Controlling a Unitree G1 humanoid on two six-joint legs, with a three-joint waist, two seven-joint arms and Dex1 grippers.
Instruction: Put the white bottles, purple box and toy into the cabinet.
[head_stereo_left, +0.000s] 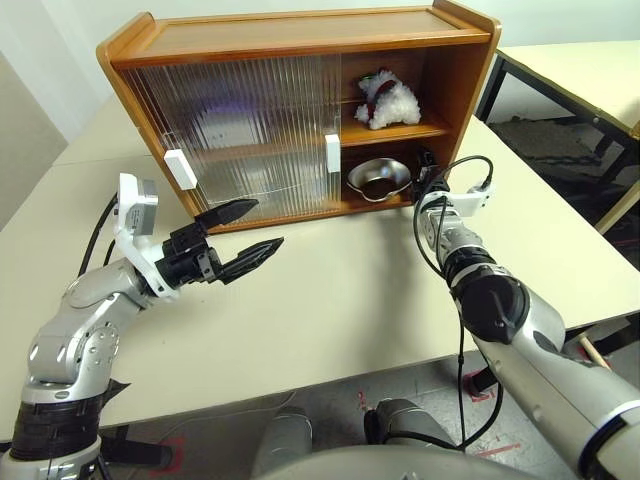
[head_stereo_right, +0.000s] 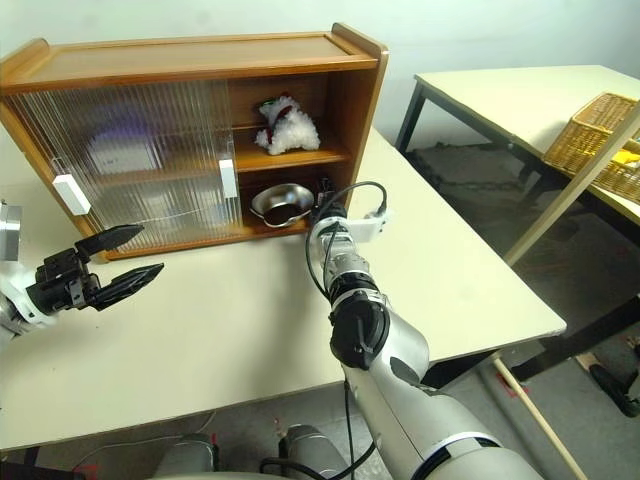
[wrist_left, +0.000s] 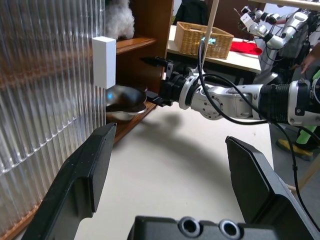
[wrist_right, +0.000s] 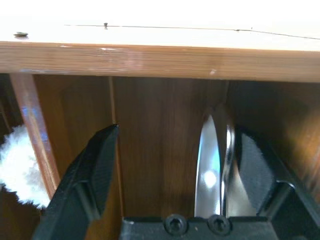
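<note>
Cabinet (head_stereo_left: 300, 45) sits at the back of the surface (head_stereo_left: 330, 300), open compartment on its right side, two ribbed doors (head_stereo_left: 240, 130) covering the rest.

Toy (head_stereo_left: 386, 98) is on the middle shelf in the open compartment, lying against the back wall. Steel bowl (head_stereo_left: 379, 178) is on the bottom shelf right below it.

Something purple shows faintly through the doors on the upper shelf (head_stereo_right: 125, 130); can't tell what it is. Anything else behind the doors is too blurred to make out.

Right gripper (wrist_left: 156, 80): reached level into the lower compartment, beside the bowl. Jaws wide apart, gripping nothing. In the right wrist view the bowl's rim (wrist_right: 215, 170) sits between the fingers, nearer one of them; can't tell if it touches. A bit of the toy shows at the edge of that view (wrist_right: 17, 172).

Left gripper (head_stereo_left: 240, 235): hovering above the surface in front of the left door, near its white handle (head_stereo_left: 180, 168), pointing toward the right arm. Jaws fully spread, nothing in them, close to the cabinet.

Wicker basket (head_stereo_right: 600, 140) on another table off to the right.
</note>
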